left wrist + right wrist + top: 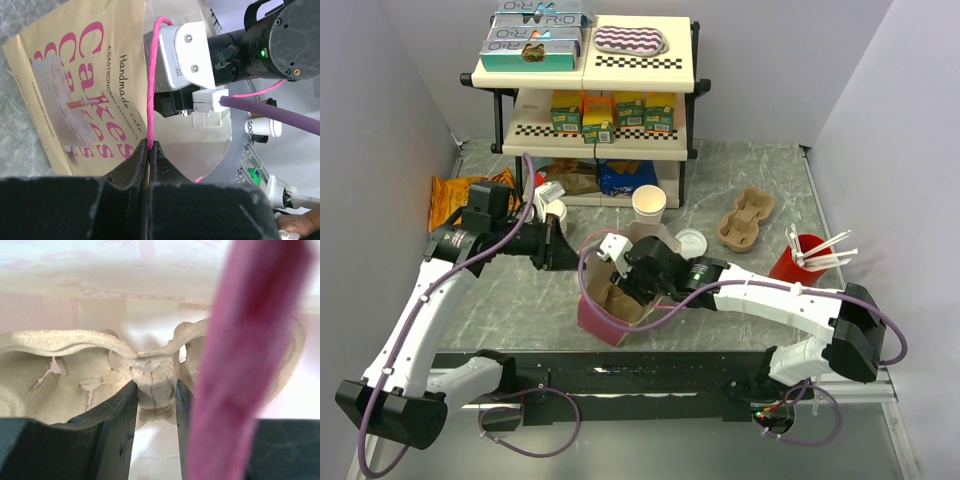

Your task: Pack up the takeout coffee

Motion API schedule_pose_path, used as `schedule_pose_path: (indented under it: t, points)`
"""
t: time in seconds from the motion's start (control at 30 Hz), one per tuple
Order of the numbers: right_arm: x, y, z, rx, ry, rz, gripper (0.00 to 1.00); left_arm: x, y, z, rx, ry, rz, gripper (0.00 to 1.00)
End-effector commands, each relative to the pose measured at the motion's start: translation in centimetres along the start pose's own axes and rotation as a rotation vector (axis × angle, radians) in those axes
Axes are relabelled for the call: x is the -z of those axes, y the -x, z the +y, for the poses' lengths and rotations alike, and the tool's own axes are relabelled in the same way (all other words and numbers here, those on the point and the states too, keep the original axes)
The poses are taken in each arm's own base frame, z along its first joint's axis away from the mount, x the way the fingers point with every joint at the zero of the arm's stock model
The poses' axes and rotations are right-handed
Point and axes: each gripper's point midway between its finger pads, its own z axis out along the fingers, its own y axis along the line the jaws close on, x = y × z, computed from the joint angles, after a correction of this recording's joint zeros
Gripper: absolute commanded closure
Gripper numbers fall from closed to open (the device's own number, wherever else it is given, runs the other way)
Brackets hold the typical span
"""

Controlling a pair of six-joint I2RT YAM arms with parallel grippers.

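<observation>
A kraft paper bag (603, 318) with pink sides and "Cakes" print (75, 90) stands open at the table's front middle. My left gripper (563, 248) is shut on the bag's left rim by its pink cord handle (149, 100). My right gripper (622, 275) reaches into the bag, shut on the middle ridge of a pulp cup carrier (152, 375). The takeout coffee (556, 212), a cream cup with a white lid, stands just behind my left gripper, partly hidden by it. Neither gripper touches it.
A lidless cream cup stack (648, 205) and a white lid (691, 241) stand behind the bag. A second pulp carrier (747, 218) and a red cup with straws (798, 260) are at the right. A stocked shelf (585, 70) and snack bags (460, 195) fill the back.
</observation>
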Motion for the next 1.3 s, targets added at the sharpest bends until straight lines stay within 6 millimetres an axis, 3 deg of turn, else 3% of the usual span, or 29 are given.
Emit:
schedule_pose_path:
  t: [0.0,0.2,0.33,0.63,0.8,0.87,1.0,1.1,1.27]
  points:
    - [0.2,-0.3,-0.7,-0.092,-0.065,0.055,1.00,0.5,0.2,-2.2,-0.036,-0.097,-0.038,0.99]
    - [-1.2,-0.4,0.3,-0.135,-0.031,0.065,1.00,0.0,-1.7,-1.7,0.025,-0.124,-0.016,0.99]
    - [-2.5,-1.9,1.1,-0.156,-0.007,0.129,1.00,-0.3,-2.3,-1.7,0.045,-0.148,0.005,0.99]
    - [-3.4,-4.1,3.3,-0.155,0.113,0.240,1.00,-0.7,-1.8,-0.9,0.051,-0.130,-0.013,0.99]
    - [-3.2,-4.2,3.9,-0.148,0.149,0.252,1.00,-0.7,-1.6,-0.7,0.038,-0.106,-0.020,0.99]
    - [-2.9,-3.6,4.2,-0.140,0.168,0.238,0.90,-0.6,-1.3,-0.6,0.031,-0.095,-0.026,0.99]
    - [-2.0,-2.5,4.5,-0.124,0.206,0.203,0.61,-0.6,-1.0,-0.2,0.012,-0.071,-0.027,0.99]
    - [-0.8,-1.8,4.4,-0.089,0.227,0.182,0.48,-0.4,-0.5,-0.1,-0.010,-0.047,-0.034,0.99]
    - [2.0,1.5,3.0,-0.059,0.192,0.092,0.29,0.4,0.8,0.0,-0.101,0.017,-0.043,0.99]
